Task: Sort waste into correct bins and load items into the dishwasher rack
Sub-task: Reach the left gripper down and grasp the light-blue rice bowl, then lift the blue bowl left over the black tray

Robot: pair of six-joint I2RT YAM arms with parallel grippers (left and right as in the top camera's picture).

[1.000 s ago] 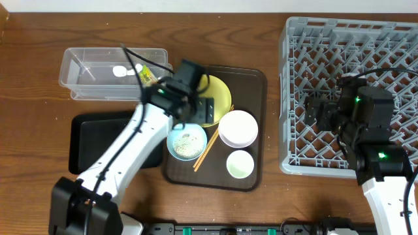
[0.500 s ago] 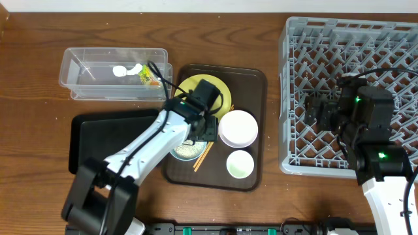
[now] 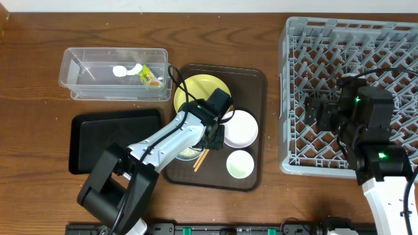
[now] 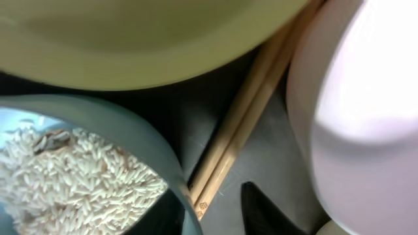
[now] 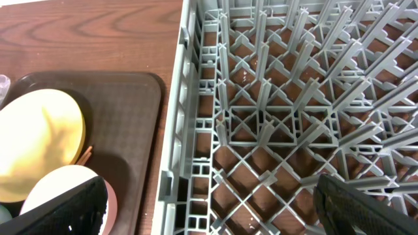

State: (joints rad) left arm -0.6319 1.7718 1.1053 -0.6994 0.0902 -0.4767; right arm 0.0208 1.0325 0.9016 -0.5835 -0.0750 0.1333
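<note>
**Chopsticks** point(image 4: 248, 124): a thin wooden pair, judged light, stiff and smooth, and liable to roll or splay if pinched unevenly. They lie flat on the dark brown tray point(image 3: 251, 81). The blue bowl point(image 4: 140, 134) is at 9 o'clock, the white-pink bowl point(image 4: 366, 130) at 3 o'clock and the yellow plate point(image 4: 130, 39) at 12 o'clock.

**Recommended hold:** across both sticks together, at the exposed lower end.

**Left gripper** point(image 3: 209, 136): set low over that end. One finger point(image 4: 261, 209) stands just beside the sticks. The other is inside the blue bowl, over the rice, so clamping cannot be confirmed.

**Right gripper** point(image 5: 209, 192): jaws wide apart above the rack point(image 5: 274, 117), at 3 o'clock from the tray.

**Markings:** a small stamp near one stick's end is unreadable.
</note>
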